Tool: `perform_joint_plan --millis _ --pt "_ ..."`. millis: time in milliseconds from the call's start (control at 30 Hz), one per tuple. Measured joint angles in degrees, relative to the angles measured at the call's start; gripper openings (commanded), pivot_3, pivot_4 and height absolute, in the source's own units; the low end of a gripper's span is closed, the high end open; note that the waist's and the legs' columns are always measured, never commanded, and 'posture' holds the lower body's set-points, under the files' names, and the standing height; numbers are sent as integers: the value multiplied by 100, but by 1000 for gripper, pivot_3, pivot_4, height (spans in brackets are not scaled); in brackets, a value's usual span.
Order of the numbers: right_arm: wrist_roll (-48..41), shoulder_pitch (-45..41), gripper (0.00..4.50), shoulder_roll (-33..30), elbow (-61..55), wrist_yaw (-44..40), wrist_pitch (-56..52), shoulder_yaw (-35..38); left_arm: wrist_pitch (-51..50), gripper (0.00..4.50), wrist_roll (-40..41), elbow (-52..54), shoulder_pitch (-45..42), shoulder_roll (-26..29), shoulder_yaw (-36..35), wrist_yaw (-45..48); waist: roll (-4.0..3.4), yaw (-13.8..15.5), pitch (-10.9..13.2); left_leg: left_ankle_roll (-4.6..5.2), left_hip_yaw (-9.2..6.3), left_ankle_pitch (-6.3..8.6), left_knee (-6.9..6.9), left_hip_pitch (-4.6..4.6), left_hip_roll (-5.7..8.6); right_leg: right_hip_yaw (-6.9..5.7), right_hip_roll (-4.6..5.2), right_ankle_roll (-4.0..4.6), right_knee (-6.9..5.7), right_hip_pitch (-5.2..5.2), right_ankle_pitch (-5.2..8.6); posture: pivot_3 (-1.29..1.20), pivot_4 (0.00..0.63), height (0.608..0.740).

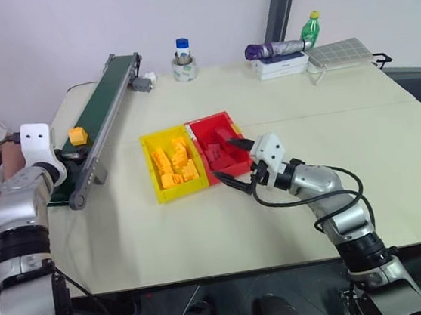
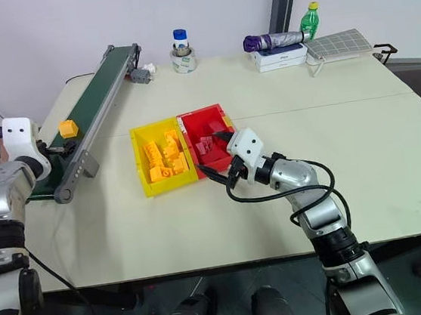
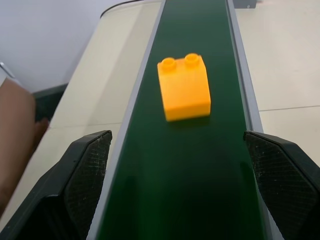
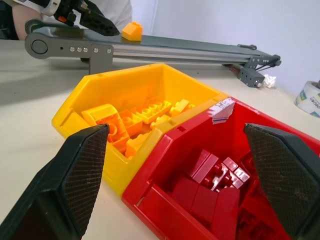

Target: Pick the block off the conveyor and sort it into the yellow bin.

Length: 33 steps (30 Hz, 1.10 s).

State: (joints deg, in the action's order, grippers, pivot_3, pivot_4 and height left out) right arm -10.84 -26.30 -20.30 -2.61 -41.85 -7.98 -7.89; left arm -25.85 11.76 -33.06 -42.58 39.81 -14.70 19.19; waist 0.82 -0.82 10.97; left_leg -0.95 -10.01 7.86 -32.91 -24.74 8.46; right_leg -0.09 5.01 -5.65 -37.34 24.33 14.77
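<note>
Yellow bin (image 1: 154,180) sits mid-tabletop (image 1: 282,119), joined side by side w/ red bin (image 1: 222,123). Yellow one holds a heap of yellow-orange bricks (image 1: 175,166), approx. seven, piled toward its near half. Red one holds red bricks (image 4: 210,185), jumbled.

Block (image 1: 78,135) is on the conveyor (image 1: 108,93), near its closer end, studs up, apart from both bins. Conveyor runs along the tabletop's left edge, motor (image 1: 141,82) at far end.

Left end effector (image 3: 182,165) is at the belt's near end, aimed along the belt, roughly level; fingers (image 3: 82,170) spread wide, one either side of the belt, block ahead of them & not touched. Left arm bent, wrist raised beside the rail.

Right end effector (image 1: 236,165) hovers at the red bin's near-right corner, pointing toward the bins, fingers apart, nothing btwn them. Right forearm reaches in from the right, elbow low.

Far edge of tabletop: tape roll w/ bottle (image 1: 183,60), green bottle (image 1: 310,28), box (image 1: 282,64).
</note>
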Motion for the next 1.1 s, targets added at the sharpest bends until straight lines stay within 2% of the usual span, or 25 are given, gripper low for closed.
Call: perform_joint_plan --millis 233,333,500,733,933,1100 --pt "2 36 4500 -5 -4 40 -5 2 22 4442 140 -100 0 -148 -49 56 1 -4 0 0 0 0 -1 0 0 1 0 -1 0 0 -1 0 150 740" --pt "2 36 4500 -5 -5 42 -6 1 7 3683 190 -101 0 -198 -179 -6 0 -7 0 1 0 -1 -2 0 0 1 0 -1 -1 0 -1 0 150 740" --pt "1 36 4500 -25 -6 41 -8 1 15 1218 301 -100 33 -302 -465 -241 1 -3 0 1 0 -1 -6 0 0 1 0 -2 -1 -1 -2 0 150 740" --pt "0 40 4500 -77 -13 37 -13 1 -206 1277 637 393 194 -502 -740 -274 2 13 -1 1 0 -1 -11 0 0 0 0 -3 -1 -6 -5 0 150 740" --pt "-1 38 4500 -67 -21 35 -16 -24 -1290 1277 1482 2320 385 -1214 -521 -27 5 1 -3 1 6 -1 -20 1 0 4 1 -8 5 -17 -10 0 150 740" --pt "-1 39 4500 -70 -25 45 -24 -23 -1773 1277 1650 3043 567 -2110 -109 -358 5 -19 -3 9 10 -7 -18 4 -8 6 -5 -6 1 -14 -12 0 150 740"
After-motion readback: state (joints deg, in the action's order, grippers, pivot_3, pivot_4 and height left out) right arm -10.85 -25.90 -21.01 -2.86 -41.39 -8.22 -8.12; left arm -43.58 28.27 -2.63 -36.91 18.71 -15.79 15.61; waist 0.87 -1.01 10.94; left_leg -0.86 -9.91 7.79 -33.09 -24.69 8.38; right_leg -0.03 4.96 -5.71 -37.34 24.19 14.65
